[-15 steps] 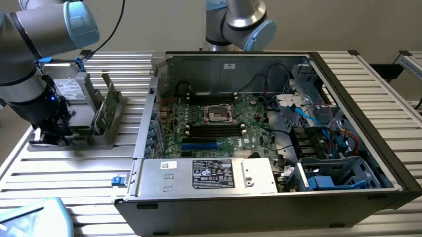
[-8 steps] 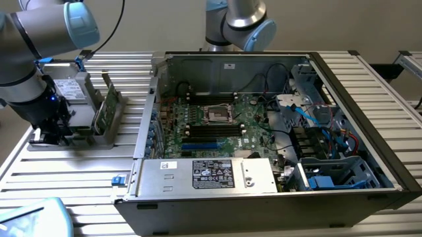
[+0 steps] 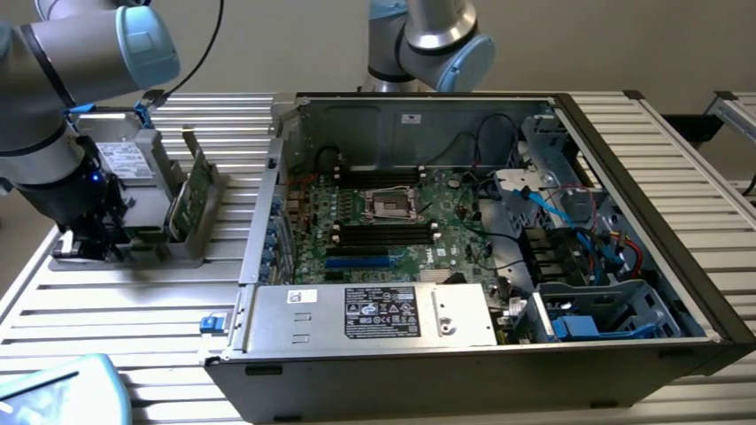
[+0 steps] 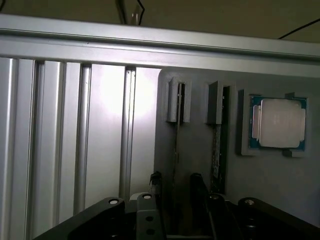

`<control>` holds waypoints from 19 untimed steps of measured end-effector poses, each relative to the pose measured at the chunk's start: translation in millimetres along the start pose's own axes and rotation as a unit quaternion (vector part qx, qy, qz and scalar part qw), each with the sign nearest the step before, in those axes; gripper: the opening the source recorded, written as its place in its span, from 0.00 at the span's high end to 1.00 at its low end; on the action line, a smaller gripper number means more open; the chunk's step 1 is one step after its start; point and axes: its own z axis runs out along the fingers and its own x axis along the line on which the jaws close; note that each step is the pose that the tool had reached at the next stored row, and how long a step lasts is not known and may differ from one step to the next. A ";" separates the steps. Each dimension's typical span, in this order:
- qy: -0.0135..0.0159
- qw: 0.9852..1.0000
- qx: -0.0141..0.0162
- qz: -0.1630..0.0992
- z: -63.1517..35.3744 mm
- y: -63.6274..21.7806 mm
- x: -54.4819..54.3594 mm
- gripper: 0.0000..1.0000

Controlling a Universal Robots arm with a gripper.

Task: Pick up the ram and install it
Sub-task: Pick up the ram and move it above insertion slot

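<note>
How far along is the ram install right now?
Nothing is done yet: the ram stands in its gray holder. In hand: the open gripper hovers over it, fingers either side, not gripping. Left: the pick-up and seating it on the motherboard.

We saw ribbed bare-aluminium table (image 3: 106,305), lower left of frame, satin sheen; case (image 3: 473,376) matt black outside, bare sheet metal inside; grey holder (image 4: 280,185) looked matt plastic; processor (image 4: 280,122) lid dull brushed metal.

My arm (image 3: 71,62): grey, pale-blue caps. Table (image 3: 119,310): silver, ribbed. Motherboard (image 3: 455,226): green, black slots (image 3: 381,232), one blue slot (image 3: 358,262). Case (image 3: 473,381): black.
</note>
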 end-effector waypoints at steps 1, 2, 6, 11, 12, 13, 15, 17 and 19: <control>0.000 1.000 0.000 0.000 0.2 0.0 0.0 0.63; 0.000 1.000 0.000 0.000 0.4 0.0 0.0 0.65; 0.001 1.000 -0.002 0.000 1.0 0.0 0.1 0.78; 0.002 1.000 -0.005 0.001 1.8 -0.1 0.1 0.86; 0.002 1.000 -0.005 0.001 2.0 -0.1 0.1 0.86; 0.002 1.000 -0.006 0.001 2.3 -0.2 0.2 0.86; 0.003 1.000 -0.006 0.001 2.8 -0.2 0.2 0.86; 0.003 1.000 -0.007 0.001 3.3 -0.3 0.2 0.86; 0.004 1.000 -0.008 0.001 4.1 -0.3 0.2 0.86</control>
